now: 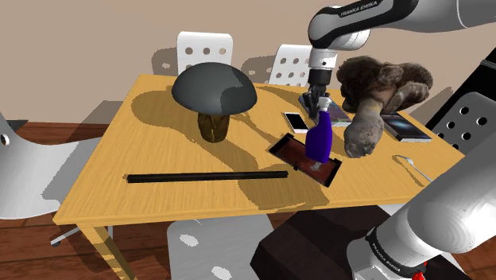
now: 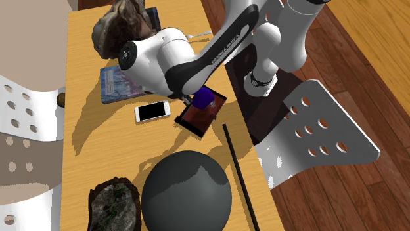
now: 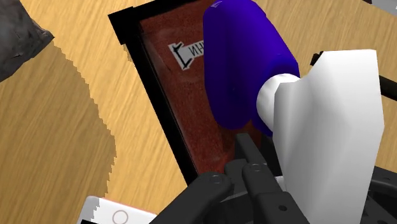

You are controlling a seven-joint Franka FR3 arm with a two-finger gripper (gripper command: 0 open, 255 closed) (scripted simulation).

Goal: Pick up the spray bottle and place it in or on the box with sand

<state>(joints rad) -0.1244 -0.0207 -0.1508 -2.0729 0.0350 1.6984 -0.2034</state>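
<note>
Spray bottle (image 1: 319, 141) upright on the box (image 1: 280, 149) of reddish sand, gripper (image 1: 319, 105) at its white head.

Box lies on the table (image 1: 159, 147), toward the edge nearest the stand, just beside a phone (image 1: 296, 121). Fingers look closed on the sprayer head. One presses its side in the wrist view and the other is hidden behind it, so the grip is probable, not certain. Risk: the bottle is tall and the box shallow, so opening off-centre or dragging on retreat could topple it onto the table.
</note>
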